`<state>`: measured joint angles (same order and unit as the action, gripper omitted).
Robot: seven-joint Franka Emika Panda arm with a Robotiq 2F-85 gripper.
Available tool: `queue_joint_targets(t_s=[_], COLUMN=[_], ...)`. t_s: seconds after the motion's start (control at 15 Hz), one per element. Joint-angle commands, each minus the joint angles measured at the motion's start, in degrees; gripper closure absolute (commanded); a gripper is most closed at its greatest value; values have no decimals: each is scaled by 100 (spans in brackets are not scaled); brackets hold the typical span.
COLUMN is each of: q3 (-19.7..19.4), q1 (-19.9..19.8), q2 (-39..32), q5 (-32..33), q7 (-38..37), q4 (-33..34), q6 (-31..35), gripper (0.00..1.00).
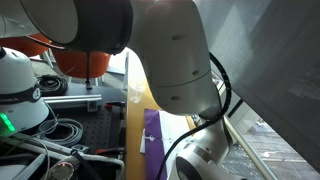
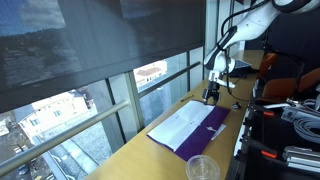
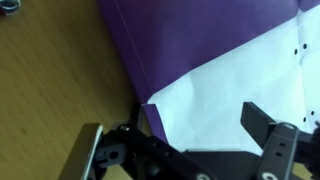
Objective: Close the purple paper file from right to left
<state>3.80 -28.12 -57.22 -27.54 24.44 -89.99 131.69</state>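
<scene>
The purple paper file (image 2: 214, 127) lies open on the wooden table, with white sheets (image 2: 182, 124) on it. A strip of the file also shows in an exterior view (image 1: 152, 129), behind the arm. In the wrist view the purple cover (image 3: 190, 35) fills the top and a white sheet (image 3: 230, 85) lies over it. My gripper (image 3: 175, 140) is open and empty, its fingers on either side of the sheet's corner. In an exterior view the gripper (image 2: 212, 94) hangs low over the far end of the file.
A clear plastic cup (image 2: 202, 167) stands on the wooden table (image 2: 150, 155) near the file's close end. A window runs along one side. A black bench with cables and equipment (image 2: 285, 125) borders the other side. The robot arm (image 1: 170, 60) blocks much of an exterior view.
</scene>
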Motion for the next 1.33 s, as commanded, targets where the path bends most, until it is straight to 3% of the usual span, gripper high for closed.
queue_joint_targets(t_s=[0.0,0.07,0.2,0.73,1.07,1.27], q3=[143,149,160,265,145,-201], q1=[-116,-119,-109,113,534,1046], q2=[-190,-197,-173,161,900,1723], q5=[25,22,20,118,455,1211], q7=[99,102,101,-19,-165,-533], q4=[213,235,245,163,-167,-532], q6=[-132,-136,-149,-261,-654,-948], gripper=[0,25,34,97,100,100])
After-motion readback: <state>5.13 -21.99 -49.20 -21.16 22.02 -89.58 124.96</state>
